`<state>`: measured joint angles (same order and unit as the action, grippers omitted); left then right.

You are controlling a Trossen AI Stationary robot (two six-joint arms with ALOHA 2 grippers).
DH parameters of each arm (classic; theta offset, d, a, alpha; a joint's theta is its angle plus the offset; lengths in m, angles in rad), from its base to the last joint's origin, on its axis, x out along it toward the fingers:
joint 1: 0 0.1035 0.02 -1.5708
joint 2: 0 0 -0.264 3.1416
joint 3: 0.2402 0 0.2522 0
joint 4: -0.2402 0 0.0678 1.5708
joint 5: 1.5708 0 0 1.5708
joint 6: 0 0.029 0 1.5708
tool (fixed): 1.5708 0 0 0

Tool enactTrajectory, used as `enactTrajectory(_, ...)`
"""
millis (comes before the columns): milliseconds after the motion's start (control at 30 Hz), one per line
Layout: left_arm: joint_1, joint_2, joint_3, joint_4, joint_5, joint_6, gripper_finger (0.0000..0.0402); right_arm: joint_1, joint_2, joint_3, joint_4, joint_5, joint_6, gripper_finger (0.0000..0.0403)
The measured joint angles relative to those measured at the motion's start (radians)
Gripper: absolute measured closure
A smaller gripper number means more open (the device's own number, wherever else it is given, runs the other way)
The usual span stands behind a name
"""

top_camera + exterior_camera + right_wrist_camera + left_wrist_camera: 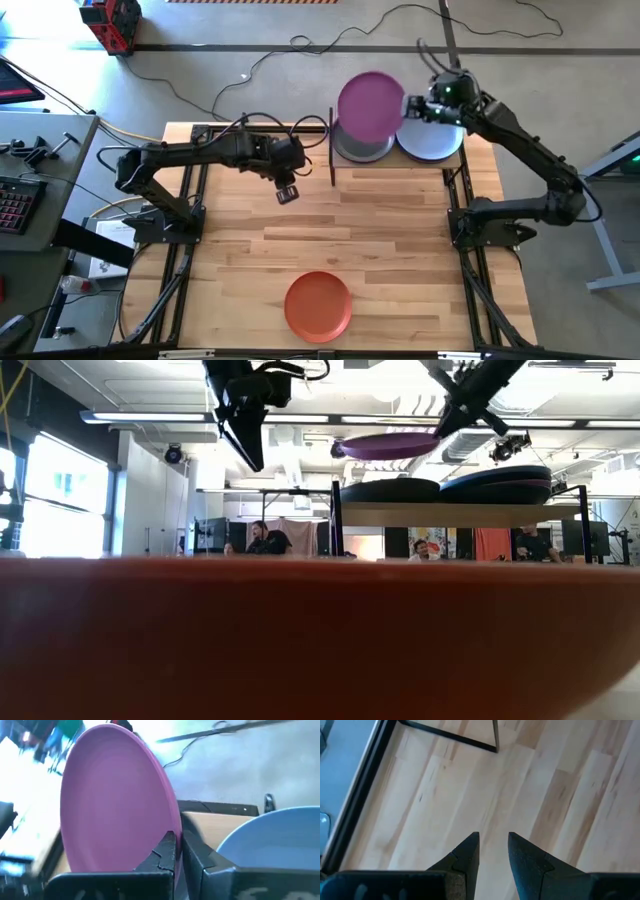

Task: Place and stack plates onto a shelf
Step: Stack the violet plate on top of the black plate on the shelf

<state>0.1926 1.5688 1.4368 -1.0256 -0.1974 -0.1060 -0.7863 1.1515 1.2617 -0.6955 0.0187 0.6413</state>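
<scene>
One purple plate (371, 103) is held by its rim in the right end effector (414, 106), fingers pinched shut on the edge, and hangs level above the dark stack (360, 148) on the shelf (460, 513); an edge grip of this kind suits lowering it flat. Beside that stack a second pile, topped by a light blue plate (432, 141), fills the shelf's other half. An orange plate (318, 305) lies at the counter's (400, 240) near edge, well apart. Left end effector (286, 193) waits over bare counter, fingers slightly parted, empty.
</scene>
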Motion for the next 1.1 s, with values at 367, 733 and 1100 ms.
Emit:
enactTrajectory(367, 0.048, 0.0, 0.0, -0.001, 0.0, 0.059, 0.0312, -0.027, 0.06, 0.0, -0.037, -0.095, 0.195, 0.0403)
enactTrajectory(733, 0.064, 0.0, 0.0, -0.002, 0.004, 0.1, 0.0312, 0.008, 0.123, 0.0, -0.154, -0.022, 0.19, 0.0403)
enactTrajectory(1100, 0.064, 0.0, 0.0, -0.002, 0.004, 0.103, 0.0312, 0.008, 0.178, 0.0, -0.153, -0.063, 0.15, 0.0403)
